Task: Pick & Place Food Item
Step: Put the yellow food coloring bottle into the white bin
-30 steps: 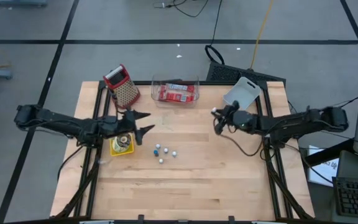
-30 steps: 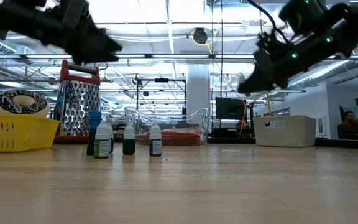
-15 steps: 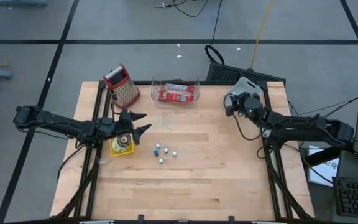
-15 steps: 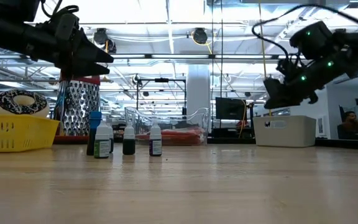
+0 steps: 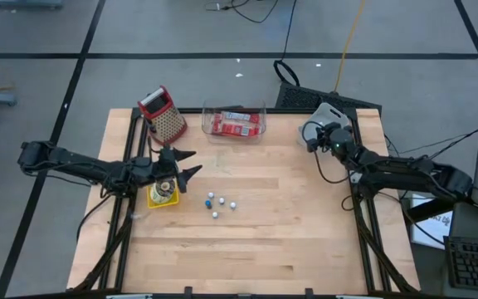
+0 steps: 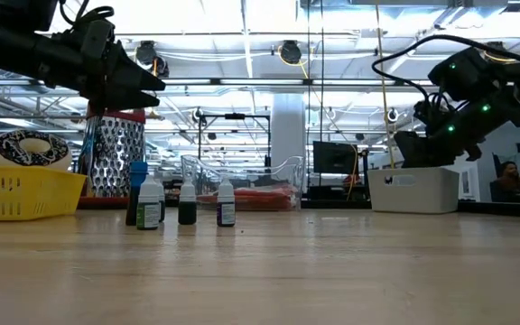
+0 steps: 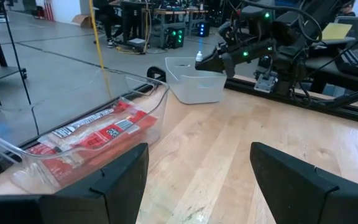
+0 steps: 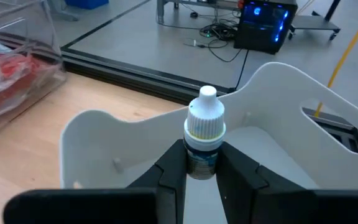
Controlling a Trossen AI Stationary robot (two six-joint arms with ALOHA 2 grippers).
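The right gripper (image 8: 201,171) is clamped on a small dropper bottle (image 8: 205,134) with a white cap, and holds it upright just over the open white tub (image 5: 328,121) at the upper right of the overhead picture. In the right wrist view the bottle hangs above the tub's hollow, not yet set down. So the carry looks almost finished for this bottle; what remains, as I judge it, is to lower it into the tub and let go.

More work seems to wait after that. A cluster of small bottles (image 5: 216,203) stands at the middle of the table, left of centre in the low view, untouched.

The left gripper (image 5: 185,164) hovers with its fingers spread wide and holding nothing, at centre left of the overhead picture, above the yellow basket (image 5: 163,194). A cheese grater (image 5: 163,114) and a clear box (image 5: 234,122) of red packets sit along the upper edge of the table.
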